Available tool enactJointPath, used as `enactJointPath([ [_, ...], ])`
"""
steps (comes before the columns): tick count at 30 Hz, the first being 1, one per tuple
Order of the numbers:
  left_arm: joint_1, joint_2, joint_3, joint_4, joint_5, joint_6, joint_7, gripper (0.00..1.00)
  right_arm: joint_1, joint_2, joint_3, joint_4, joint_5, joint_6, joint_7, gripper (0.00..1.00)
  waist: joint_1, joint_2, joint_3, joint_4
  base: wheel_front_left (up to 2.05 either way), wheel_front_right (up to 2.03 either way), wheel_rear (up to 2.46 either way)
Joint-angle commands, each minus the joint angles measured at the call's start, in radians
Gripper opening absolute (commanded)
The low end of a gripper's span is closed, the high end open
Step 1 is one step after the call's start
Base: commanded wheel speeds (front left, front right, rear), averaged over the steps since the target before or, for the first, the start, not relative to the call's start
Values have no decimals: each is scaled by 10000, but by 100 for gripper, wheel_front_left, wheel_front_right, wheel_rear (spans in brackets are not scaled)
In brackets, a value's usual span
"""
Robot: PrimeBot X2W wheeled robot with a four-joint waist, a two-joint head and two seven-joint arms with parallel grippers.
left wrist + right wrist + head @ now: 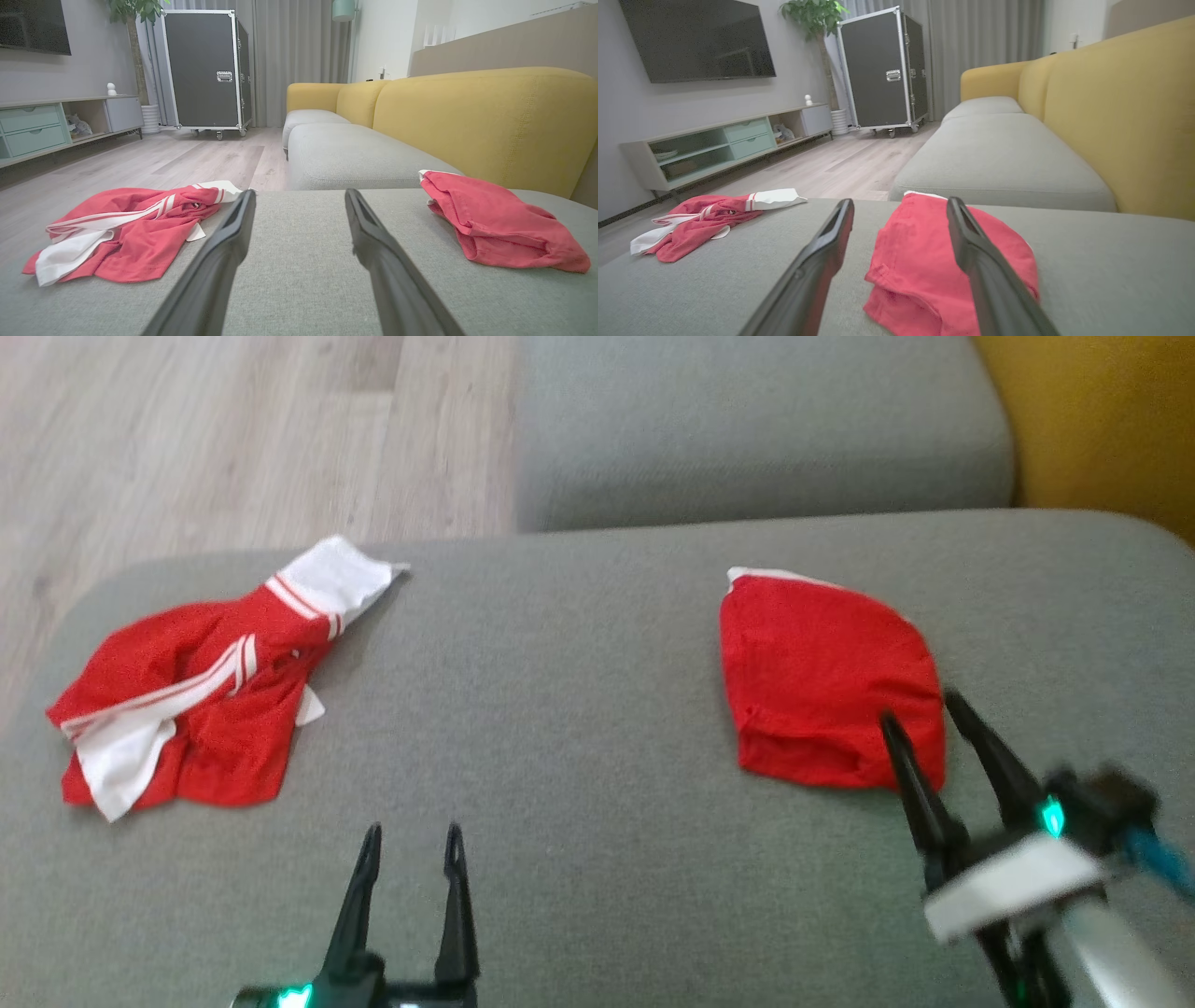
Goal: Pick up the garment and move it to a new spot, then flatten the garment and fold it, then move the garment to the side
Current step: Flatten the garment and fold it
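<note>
- Currently, a late stage by your pictures: the folded red garment (822,672) lies as a compact bundle on the grey cushion (560,709), just ahead of and partly under the right tool (920,707).
- Judged done: pick-up, flattening, fold. The bundle sits well off to the right of the left tool (414,831), so the move to the side looks finished or nearly so.
- Left to do, as far as you can tell: draw the right tool clear of the bundle. You might also tidy the near hem, which shows a loose roll.
- Second item: a crumpled red-and-white garment (187,700) lies off to the left of the left tool, well apart from the bundle and unfolded. You cannot tell whether it belongs to this task.
- Right tool: fingers spread wide above the bundle's near edge, nothing pinched. Whether it touches the cloth, you cannot tell.
- Left tool: fingers spread wide, holding nothing, over bare cushion between the two garments.
</note>
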Motion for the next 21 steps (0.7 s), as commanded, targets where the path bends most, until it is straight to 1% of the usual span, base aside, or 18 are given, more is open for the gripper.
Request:
enactJointPath([
  [1, -199, -49, 402, -412, 60, 3, -51, 100, 148, 121, -101, -463, -240, -7, -107, 100, 2, -1, -205, -72, 0, 0, 0],
  [4, 332, -50, 613, -550, 74, -25, -51, 100, 1248, 661, -1118, -1074, -1105, -7, -108, 100, 2, -1, -460, -98, 0, 0, 0],
  [7, 800, -50, 810, -619, 97, -72, -51, 100, 1973, 1006, -1629, -1292, -1659, -7, -109, 100, 2, -1, -671, -71, 0, 0, 0],
  [13, 1291, -50, 1181, -797, 168, -188, -51, 100, 2562, 1520, -2247, -1277, -2067, -7, -109, 100, 2, -1, -821, -23, 0, 0, 0],
  [21, 1342, -50, 1333, -926, 220, -194, -51, 100, 2652, 1720, -2383, -1211, -2211, -7, -110, 100, 2, -1, -804, 5, 0, 0, 0],
])
